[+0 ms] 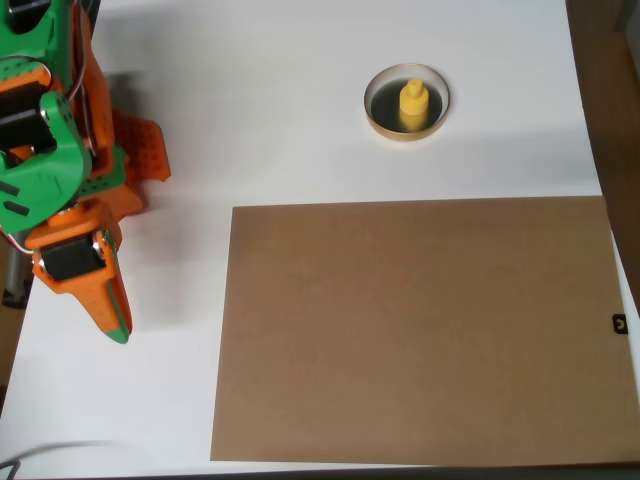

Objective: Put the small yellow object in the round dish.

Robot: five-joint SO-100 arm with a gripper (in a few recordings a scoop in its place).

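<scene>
- One small yellow piece (412,103) stands upright inside the round dish (378,119), on its dark bottom, in the upper middle of the overhead view.
- The dish sits on the white table (280,100), just above the far edge of a brown board (420,330).
- The gripper (110,310) is at the left edge, well apart from the dish; its fingers lie together and hold nothing.

White worktop (300,120), brown board (420,330) lying flat across its near right, round dish (385,122) at the far side beyond the board, apart from it.
</scene>
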